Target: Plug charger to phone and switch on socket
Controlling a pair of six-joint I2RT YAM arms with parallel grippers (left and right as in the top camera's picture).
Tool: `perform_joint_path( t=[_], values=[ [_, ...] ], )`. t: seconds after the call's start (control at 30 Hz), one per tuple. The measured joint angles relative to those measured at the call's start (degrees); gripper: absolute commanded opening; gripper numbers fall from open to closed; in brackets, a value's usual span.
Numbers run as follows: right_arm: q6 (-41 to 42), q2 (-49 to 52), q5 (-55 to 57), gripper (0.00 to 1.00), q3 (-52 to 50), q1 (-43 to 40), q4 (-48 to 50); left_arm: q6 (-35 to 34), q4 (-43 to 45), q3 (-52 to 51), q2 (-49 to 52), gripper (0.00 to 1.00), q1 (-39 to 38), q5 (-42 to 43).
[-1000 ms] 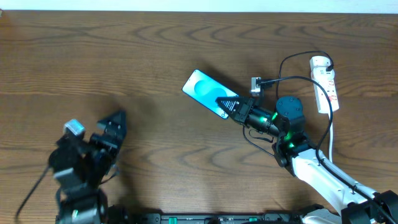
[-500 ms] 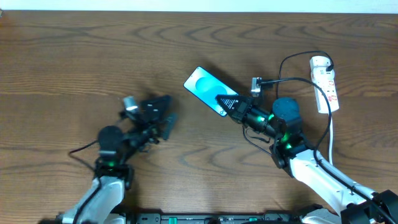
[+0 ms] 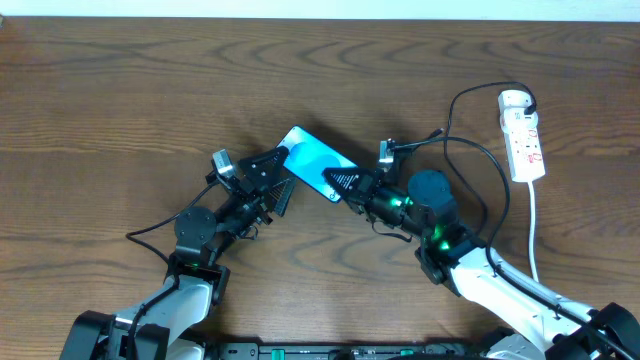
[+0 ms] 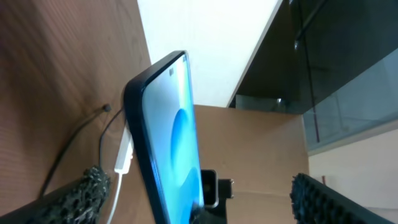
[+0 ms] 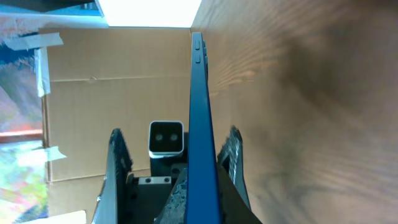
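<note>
phone [image 3: 315, 162]: lit blue screen, diagonal, mid-table | charger [image 3: 480, 88]: black loop beside socket [image 3: 524, 135] (white strip, far right)

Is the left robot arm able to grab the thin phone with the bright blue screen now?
Probably yes. The left gripper is open, with one end of the slim blue-screened phone between its fingers and nothing in the way. The right gripper grips the other end.

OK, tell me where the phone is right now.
In the overhead view it is mid-table: the phone is slanted between the two tools, its lower-right end in the right tool and the open left tool at its upper-left end.
</note>
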Motion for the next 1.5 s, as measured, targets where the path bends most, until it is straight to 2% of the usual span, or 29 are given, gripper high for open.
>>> perform_joint_path(
  t=[0.13, 0.27, 0.4, 0.67, 0.9, 1.0, 1.17, 1.5],
  values=[
    [3.8, 0.0, 0.42, 0.01, 0.0, 1.55, 0.0, -0.04, -0.02, 0.02, 0.0, 0.89, 0.0, -1.05],
    [5.64, 0.0, 1.2, 0.01, 0.0, 3.08, -0.28, -0.24, -0.02, 0.02, 0.0, 0.8, 0.0, -2.19],
    [6.69, 0.0, 3.04, 0.01, 0.0, 3.98, -2.45, -0.76, -0.04, 0.02, 0.0, 0.75, -0.04, -2.69],
    [9.49, -0.04, 5.97, 0.01, 0.0, 4.15, -2.8, -0.9, -2.29, 1.81, 0.39, 0.72, -1.29, -3.52],
    [9.35, -0.07, 9.49, 0.01, 0.0, 4.15, -3.04, -2.75, -10.86, 6.36, 0.44, 0.68, -3.72, -3.87],
    [8.26, -0.09, 10.43, 0.01, 0.0, 4.15, -2.97, -3.04, -11.52, 6.88, 0.44, 0.63, -4.26, -3.87],
    [9.42, -0.11, 10.58, 0.01, 0.02, 4.15, -2.84, -3.89, -11.82, 6.88, 0.55, 0.6, -4.48, -3.43],
    [10.1, -0.09, 6.88, 0.01, 0.0, 3.96, -2.16, -5.44, -13.4, 7.45, 0.52, 0.46, -4.5, -0.5]
  ],
)
